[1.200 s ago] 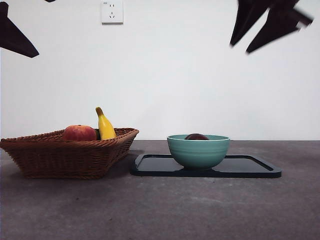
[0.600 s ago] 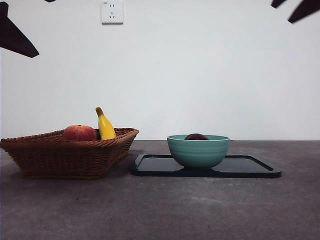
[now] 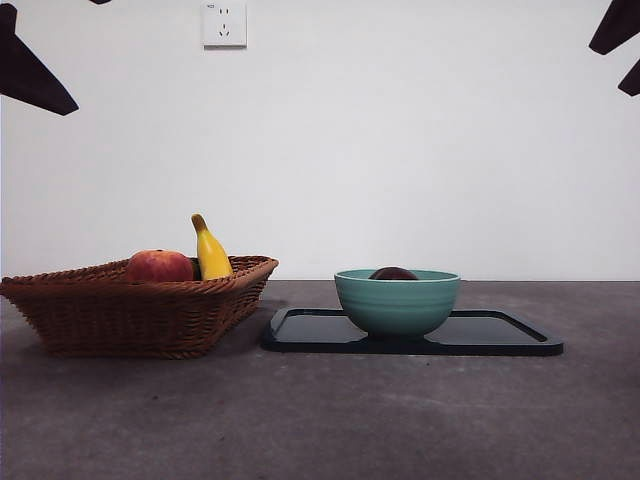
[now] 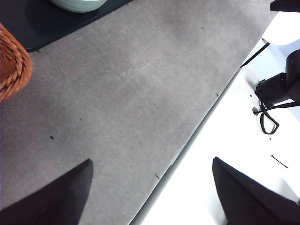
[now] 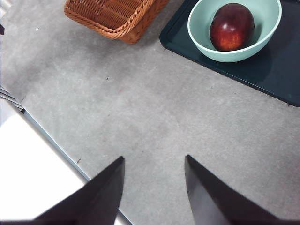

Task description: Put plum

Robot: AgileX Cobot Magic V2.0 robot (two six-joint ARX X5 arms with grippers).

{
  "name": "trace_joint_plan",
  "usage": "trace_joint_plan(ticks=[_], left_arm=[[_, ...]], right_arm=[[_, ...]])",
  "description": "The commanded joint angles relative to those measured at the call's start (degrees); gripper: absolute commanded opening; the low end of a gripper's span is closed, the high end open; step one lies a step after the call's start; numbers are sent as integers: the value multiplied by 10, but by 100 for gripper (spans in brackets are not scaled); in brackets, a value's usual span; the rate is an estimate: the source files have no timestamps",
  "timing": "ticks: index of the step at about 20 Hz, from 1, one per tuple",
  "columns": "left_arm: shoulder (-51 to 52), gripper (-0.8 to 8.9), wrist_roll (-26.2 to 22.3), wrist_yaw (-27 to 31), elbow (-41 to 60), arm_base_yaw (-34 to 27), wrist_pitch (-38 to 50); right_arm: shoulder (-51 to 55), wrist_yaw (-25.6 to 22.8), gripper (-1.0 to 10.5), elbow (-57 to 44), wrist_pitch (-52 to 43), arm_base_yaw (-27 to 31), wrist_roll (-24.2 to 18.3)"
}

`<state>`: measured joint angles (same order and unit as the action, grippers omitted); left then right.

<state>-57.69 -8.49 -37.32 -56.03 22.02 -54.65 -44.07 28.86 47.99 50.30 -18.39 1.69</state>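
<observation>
- The plum (image 5: 231, 26) lies inside the green bowl (image 5: 201, 40), which stands on the dark tray (image 5: 281, 79), well ahead of the right tool (image 5: 154, 187).
- The right tool is spread wide and empty, high above the counter (image 5: 140, 112).
- The left tool (image 4: 150, 192) is also wide and empty, well apart from the bowl.
- Judged from this, the placing looks done; nothing seems left.

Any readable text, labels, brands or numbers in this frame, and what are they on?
None can be read.
Wall socket: a tiny mark at its top left corner, too small to read.
Bowl, tray, basket, plum: no lettering visible.
</observation>
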Motion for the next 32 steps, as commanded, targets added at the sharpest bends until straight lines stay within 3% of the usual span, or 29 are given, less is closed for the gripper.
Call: trace_joint_plan(ticks=[1,13,18,20,23,32], left_arm=[[-3,405,-9,-2,-6,2,3],[-3,403,-7,-2,-6,2,6],[-7,404,66,5,-15,14,83],[-21,404,92,33,-36,27,115],[-74,404,112,82,-96,44,127],[-328,404,139,148,-333,88,125]], right_arm=[[-3,3,204,3,-5,-4,-7],[-3,3,204,3,-5,-4,-7],[-3,3,204,3,-5,-4,-7],[-3,3,204,3,-5,-4,-7],[-3,3,204,3,-6,-4,-7],[-3,3,204,3,-6,-4,-7]])
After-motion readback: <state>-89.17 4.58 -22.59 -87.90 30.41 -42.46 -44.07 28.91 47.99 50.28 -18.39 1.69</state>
